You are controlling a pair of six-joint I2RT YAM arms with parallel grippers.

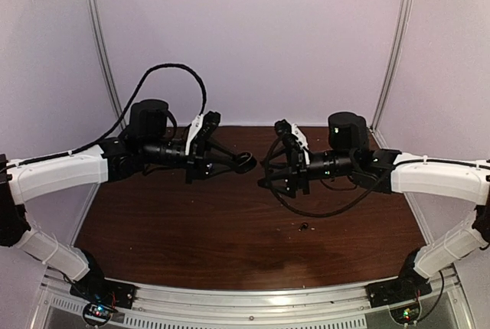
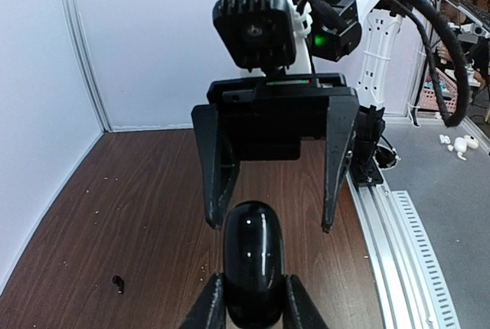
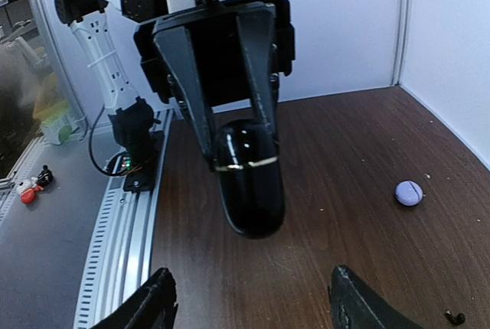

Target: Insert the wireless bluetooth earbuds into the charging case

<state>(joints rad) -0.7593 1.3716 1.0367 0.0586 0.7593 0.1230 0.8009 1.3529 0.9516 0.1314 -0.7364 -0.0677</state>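
A glossy black oval charging case (image 2: 253, 252) is held above the table, with my left gripper (image 2: 254, 283) shut on its near end. In the right wrist view a thin pale seam crosses the case (image 3: 246, 184). My right gripper (image 3: 253, 274) faces it, open, with its fingers spread wide just short of the case's free end and nothing between them. The two grippers meet nose to nose over the table's middle (image 1: 256, 167). One tiny black earbud (image 2: 117, 283) lies on the wood below and to the far side, and shows again (image 3: 455, 317) in the right wrist view.
A small round lilac thing (image 3: 408, 193) with a seam lies on the brown table (image 1: 191, 229) toward the back wall. An aluminium rail (image 1: 253, 298) with the arm bases runs along the near edge. White walls close in the back and sides. Pale crumbs dot the wood.
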